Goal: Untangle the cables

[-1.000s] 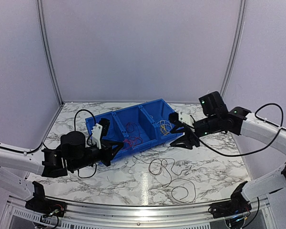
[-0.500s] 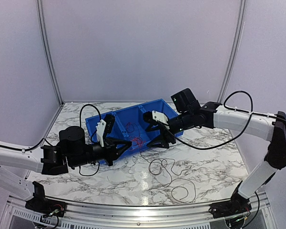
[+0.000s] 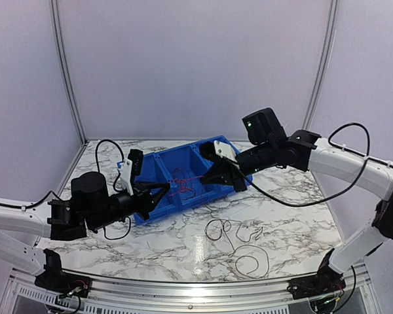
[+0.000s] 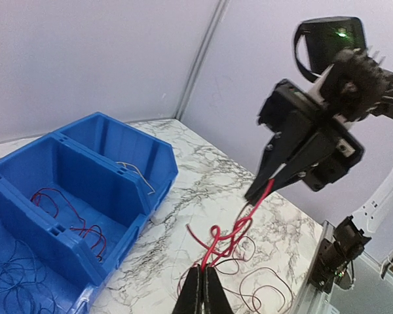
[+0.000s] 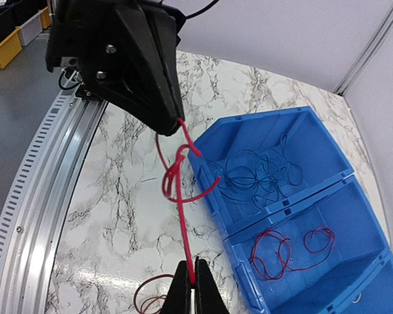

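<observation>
1. The left tool (image 4: 202,291) is pinched fully shut on one end of a thin red cable (image 4: 223,239). Its two slim black fingers are pressed flat together with the wire between their tips.
2. The right tool (image 5: 188,294), also black and wedge-shaped, is likewise clamped tight on the other end of that cable.
3. The red cable runs through the air between the two tools, above the near edge of a blue bin (image 3: 177,157). Mid-span it bunches into a small knot of twisted loops, with one free stub end sticking out.
4. The bin is glossy moulded plastic, long and split by ribbed dividers into three compartments.
5. One end compartment holds a loose nest of dark blue wires (image 5: 255,173).
6. The middle compartment holds curly red wires (image 5: 288,252).
7. The other end compartment shows a pale wire (image 4: 134,171) draped over its wall.
8. Just in front of the bin, a dark thin wire (image 3: 232,235) lies in open, springy coils on the worktop (image 3: 295,216), a smooth white marble-patterned surface with grey veins.
</observation>
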Motion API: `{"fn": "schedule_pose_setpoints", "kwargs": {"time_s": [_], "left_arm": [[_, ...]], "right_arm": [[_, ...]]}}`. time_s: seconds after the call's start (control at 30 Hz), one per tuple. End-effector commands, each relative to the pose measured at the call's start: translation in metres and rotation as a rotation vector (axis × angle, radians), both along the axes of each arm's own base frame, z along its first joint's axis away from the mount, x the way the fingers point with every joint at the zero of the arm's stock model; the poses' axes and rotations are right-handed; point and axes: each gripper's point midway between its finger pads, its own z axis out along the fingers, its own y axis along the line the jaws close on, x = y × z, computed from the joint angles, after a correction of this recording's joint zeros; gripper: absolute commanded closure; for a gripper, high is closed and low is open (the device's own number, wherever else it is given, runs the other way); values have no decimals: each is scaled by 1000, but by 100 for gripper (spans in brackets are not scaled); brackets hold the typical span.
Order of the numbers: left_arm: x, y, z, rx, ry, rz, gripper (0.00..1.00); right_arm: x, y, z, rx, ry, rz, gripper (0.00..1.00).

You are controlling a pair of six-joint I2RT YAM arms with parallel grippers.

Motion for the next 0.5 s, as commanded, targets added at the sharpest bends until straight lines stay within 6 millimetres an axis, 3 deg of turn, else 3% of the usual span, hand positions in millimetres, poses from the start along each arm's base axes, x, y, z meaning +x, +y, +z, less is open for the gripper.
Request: {"fn": "schedule_pose_setpoints", "kwargs": {"time_s": [0.0, 0.37, 0.47], "left_arm": [[19, 35, -7, 23, 0, 194, 100], [22, 62, -7, 25, -4, 277, 100], [11, 55, 5, 26, -46, 184, 100]], "right_arm": [[2, -23, 46, 13, -102, -63, 100], [26, -68, 70, 0, -183, -210, 100], [45, -77, 70, -10, -212, -299, 100]]}}
